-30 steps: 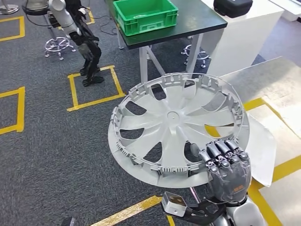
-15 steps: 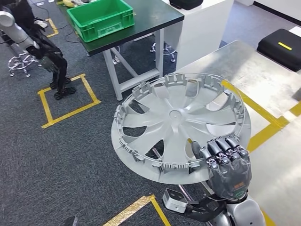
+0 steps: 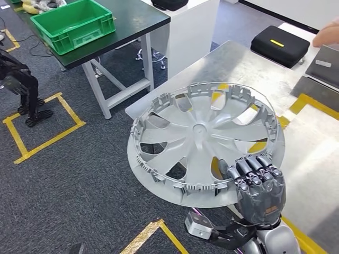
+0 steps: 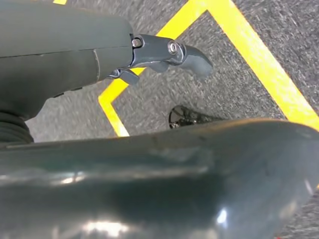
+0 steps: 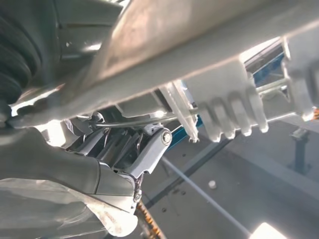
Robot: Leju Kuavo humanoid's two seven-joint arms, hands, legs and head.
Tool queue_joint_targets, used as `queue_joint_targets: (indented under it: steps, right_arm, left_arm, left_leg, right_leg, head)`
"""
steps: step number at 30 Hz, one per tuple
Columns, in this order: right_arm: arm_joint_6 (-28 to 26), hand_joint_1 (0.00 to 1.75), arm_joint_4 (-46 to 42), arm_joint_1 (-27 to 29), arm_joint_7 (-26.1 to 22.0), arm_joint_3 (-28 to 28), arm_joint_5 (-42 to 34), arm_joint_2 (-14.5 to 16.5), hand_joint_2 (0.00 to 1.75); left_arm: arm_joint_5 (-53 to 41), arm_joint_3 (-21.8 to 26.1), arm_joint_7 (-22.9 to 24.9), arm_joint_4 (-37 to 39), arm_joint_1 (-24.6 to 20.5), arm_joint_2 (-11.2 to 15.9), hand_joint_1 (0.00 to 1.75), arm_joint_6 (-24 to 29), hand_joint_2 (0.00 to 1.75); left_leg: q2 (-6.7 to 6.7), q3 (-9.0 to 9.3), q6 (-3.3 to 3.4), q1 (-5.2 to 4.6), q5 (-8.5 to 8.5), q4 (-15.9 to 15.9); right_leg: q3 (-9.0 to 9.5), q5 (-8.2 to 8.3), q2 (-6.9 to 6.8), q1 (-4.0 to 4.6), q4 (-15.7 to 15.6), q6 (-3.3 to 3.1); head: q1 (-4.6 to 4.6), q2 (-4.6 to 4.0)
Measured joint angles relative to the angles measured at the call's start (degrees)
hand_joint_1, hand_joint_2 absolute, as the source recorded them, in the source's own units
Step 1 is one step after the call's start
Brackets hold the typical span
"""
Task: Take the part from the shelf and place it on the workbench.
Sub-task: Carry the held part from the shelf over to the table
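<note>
Head view: my right robot hand [image 3: 259, 188] grips the near rim of the hubcap [image 3: 204, 142].
Hubcap: held level above the grey metal counter's [image 3: 240, 66] corner.
Left robot hand [image 4: 165, 50]: grip unclear.

A green crate [image 3: 72, 24] sits on a dark tabletop [image 3: 132, 24] carried by white legs [image 3: 116, 90]. Beyond it stands a white cabinet [image 3: 188, 32] with a black case [image 3: 168, 4] on top. Yellow tape lines [image 3: 47, 132] mark squares on the grey carpet [image 3: 60, 190]. A second black case [image 3: 279, 45] with a yellow stripe lies farther right, near a grey flat panel [image 3: 324, 63]. A person's hand [image 3: 328, 33] reaches in at the right edge, above that panel.
</note>
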Motion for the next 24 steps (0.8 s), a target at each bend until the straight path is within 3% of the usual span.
queue_joint_targets:
  steps: [2,3,4,7,9,11,12,14,16,17,18,19,20,22,24]
  right_arm:
    - [0.01,1.75,0.01,0.03,-0.01,0.01,0.0,-0.01,1.75]
    - [0.02,1.75,0.02,0.1,-0.01,-0.02,0.0,-0.01,1.75]
    - [0.02,1.75,0.02,0.15,-0.02,-0.06,0.0,-0.01,1.75]
    - [0.02,1.75,0.02,0.14,-0.2,-0.19,0.0,-0.01,1.75]
    - [0.02,1.75,0.01,0.11,-0.41,-0.23,0.0,0.07,1.75]
    - [0.02,1.75,0.0,0.15,-0.59,-0.34,0.0,0.15,1.75]
    - [0.02,1.75,0.0,0.17,-0.63,-0.44,0.0,0.19,1.75]
    - [0.02,1.75,0.02,0.11,-0.7,-0.6,0.0,0.37,1.75]
    - [0.02,1.75,0.1,-0.01,-0.77,-0.69,0.0,0.59,1.75]
    - [0.02,1.75,0.16,-0.05,-0.81,-0.71,0.0,0.66,1.75]
    - [0.02,1.75,0.24,-0.05,-0.84,-0.74,0.0,0.71,1.75]
    - [0.02,1.75,0.3,-0.04,-0.85,-0.77,0.0,0.74,1.75]
    - [0.02,1.75,0.34,-0.04,-0.85,-0.81,0.0,0.75,1.75]
    - [0.02,1.75,0.37,-0.07,-0.99,-0.86,0.01,0.85,1.75]
    - [0.02,1.75,0.49,-0.31,-1.15,-0.72,0.01,1.06,1.75]
  left_arm:
    - [-0.05,0.0,-0.01,0.0,0.13,0.03,0.0,-0.01,0.0]
    - [-0.07,0.0,-0.01,0.0,0.15,0.02,0.0,-0.02,0.0]
    - [-0.08,0.0,-0.01,0.0,0.13,0.01,0.0,-0.03,0.0]
    - [-0.11,0.0,-0.02,0.0,0.06,0.0,0.0,-0.07,0.0]
    - [-0.17,0.0,-0.03,0.0,0.02,0.05,0.0,-0.09,0.0]
    - [-0.31,0.0,-0.03,-0.01,-0.14,0.08,0.0,-0.13,0.0]
    - [-0.42,0.0,-0.04,-0.01,-0.25,0.12,0.0,-0.17,0.0]
    - [-0.59,-0.01,-0.06,-0.02,-0.39,0.18,0.0,-0.27,0.0]
    - [-0.69,-0.02,-0.08,-0.02,-0.31,0.21,0.0,-0.39,0.0]
    - [-0.72,-0.02,-0.08,-0.01,-0.22,0.24,0.0,-0.42,0.0]
    - [-0.73,-0.02,-0.08,-0.01,-0.13,0.26,0.0,-0.45,0.0]
    - [-0.74,-0.02,-0.08,0.0,-0.09,0.3,0.0,-0.44,0.0]
    - [-0.75,-0.02,-0.08,0.0,-0.08,0.35,0.0,-0.4,0.0]
    - [-0.93,-0.02,-0.07,-0.01,-0.27,0.42,0.0,0.1,0.0]
    - [-1.21,-0.02,-0.02,-0.02,-0.65,0.38,0.0,0.92,0.0]
  left_leg:
    - [1.76,0.03,0.1,-0.09,-0.13,0.02]
    - [2.59,0.08,0.07,-0.09,-0.22,0.03]
    - [3.34,0.17,-0.02,-0.07,-0.34,0.05]
    - [5.17,0.75,-0.79,-0.18,-0.95,0.22]
    - [6.19,1.1,-1.38,-0.5,-1.33,0.36]
    - [7.16,1.46,-1.86,-0.53,-1.64,0.35]
    - [6.85,1.54,-2.16,-0.39,-2.07,0.62]
    - [4.55,0.24,-2.62,-0.12,-4.51,4.13]
    - [2.29,-3.34,-2.66,-0.05,-8.21,11.91]
    - [1.97,-5.18,-2.59,-0.07,-9.36,15.51]
    - [1.84,-6.31,-2.44,-0.1,-9.39,17.39]
    - [1.69,-6.53,-2.21,-0.14,-8.25,17.16]
    - [1.35,-5.71,-1.91,-0.2,-6.13,14.62]
    - [-1.0,-2.75,-1.21,-0.22,-1.81,6.87]
    - [-3.28,-0.88,-0.92,-0.22,-0.33,2.02]
  right_leg:
    - [-3.45,-2.56,-1.28,-0.23,6.97,0.46]
    - [-4.09,-2.5,-1.5,-0.35,8.25,0.65]
    - [-3.51,-1.36,-1.78,-0.47,7.17,0.8]
    - [2.65,3.23,-4.85,-0.39,-3.99,0.83]
    - [4.78,3.62,-6.02,-0.03,-7.56,0.12]
    - [4.91,3.57,-4.83,0.12,-7.61,-0.76]
    - [4.95,3.58,-4.25,0.08,-7.65,-1.1]
    - [5.08,3.69,-3.08,-0.1,-7.77,-1.83]
    - [5.12,3.69,-1.76,-0.06,-7.78,-2.28]
    - [5.16,3.68,-0.96,0.04,-7.77,-2.38]
    - [5.23,3.69,-0.11,0.15,-7.77,-2.42]
    - [5.33,3.69,0.76,0.24,-7.76,-2.43]
    - [5.45,3.69,1.56,0.29,-7.75,-2.42]
    - [5.55,3.72,2.98,0.31,-7.72,-2.29]
    - [5.16,3.87,4.29,0.14,-7.57,-1.87]
  head:
    - [0.09,0.0]
    - [0.11,0.0]
    - [0.12,0.0]
    - [0.14,0.0]
    - [0.02,0.0]
    - [-0.1,0.0]
    - [-0.16,0.0]
    - [-0.33,0.0]
    - [-0.48,0.0]
    - [-0.51,0.0]
    - [-0.5,0.0]
    - [-0.49,0.0]
    - [-0.49,-0.01]
    - [-0.45,-0.02]
    - [-0.48,-0.02]
